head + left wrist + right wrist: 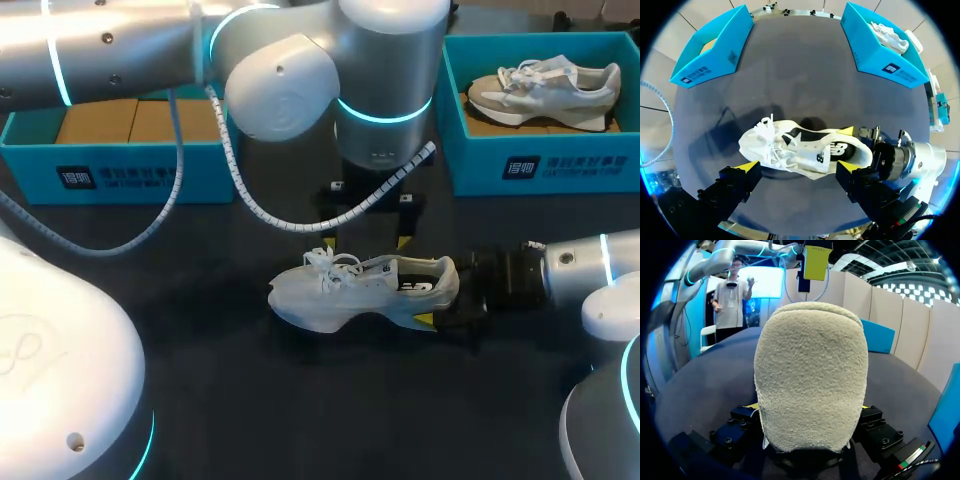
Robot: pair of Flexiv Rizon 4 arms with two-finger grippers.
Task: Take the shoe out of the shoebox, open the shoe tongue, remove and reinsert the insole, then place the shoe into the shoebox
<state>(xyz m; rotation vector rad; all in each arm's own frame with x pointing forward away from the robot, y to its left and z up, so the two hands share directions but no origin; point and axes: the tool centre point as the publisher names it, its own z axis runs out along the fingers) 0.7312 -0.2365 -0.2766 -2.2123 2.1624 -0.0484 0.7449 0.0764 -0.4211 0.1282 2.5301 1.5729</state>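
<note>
At mid-table: white shoe (360, 290) held by the heel

On the dark table (250, 400), a blue shoebox (120, 170) sits far left and a second shoebox (540, 165) far right, with a grey shoe (545, 90) inside. The white shoe stands upright at centre, toe left. My right pincer (445, 296) clamps its heel from both sides. My left pincer (366, 238) hangs above it, fingers wide.

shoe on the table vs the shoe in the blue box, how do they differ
The shoe on the table is white with a black logo; the shoe in the blue box is grey and beige. The shoe on the table has its heel clamped by the right gripper; the shoe in the blue box is untouched. Both are laced sneakers, toes toward my left.
</note>
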